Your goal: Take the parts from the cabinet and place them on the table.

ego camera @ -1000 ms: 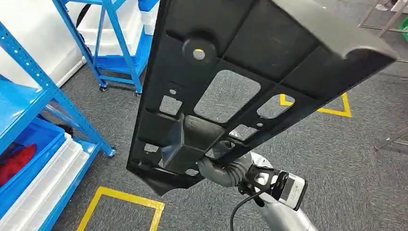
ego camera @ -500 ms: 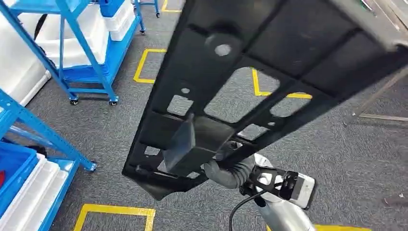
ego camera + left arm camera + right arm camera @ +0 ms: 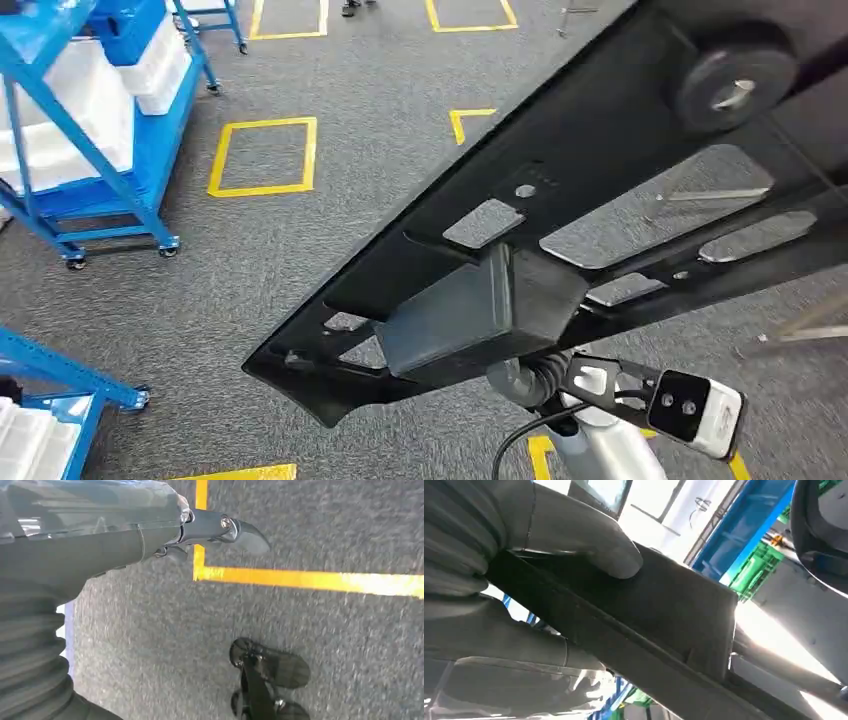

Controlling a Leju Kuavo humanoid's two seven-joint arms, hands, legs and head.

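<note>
Over the grey carpet, low at the robot's side, the left hand (image 3: 150, 535) is seen empty with fingers extended — while the long black part (image 3: 560, 230) is gripped at its lower end by the right hand (image 3: 530, 378), its long axis slanting up and away rightward.

Right hand (image 3: 524, 580) raised, thumb and fingers clamped; left hand (image 3: 150, 530) hangs, holding nothing.

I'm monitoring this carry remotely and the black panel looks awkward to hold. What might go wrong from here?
1. The right hand grips the long black panel near one end, so most of it overhangs; it may twist or slip.
2. The panel blocks much of the head view, so obstacles ahead could go unseen.
3. A wheeled blue rack stands nearby on the carpet; the panel's far end might strike it or other frames during a turn.
</note>
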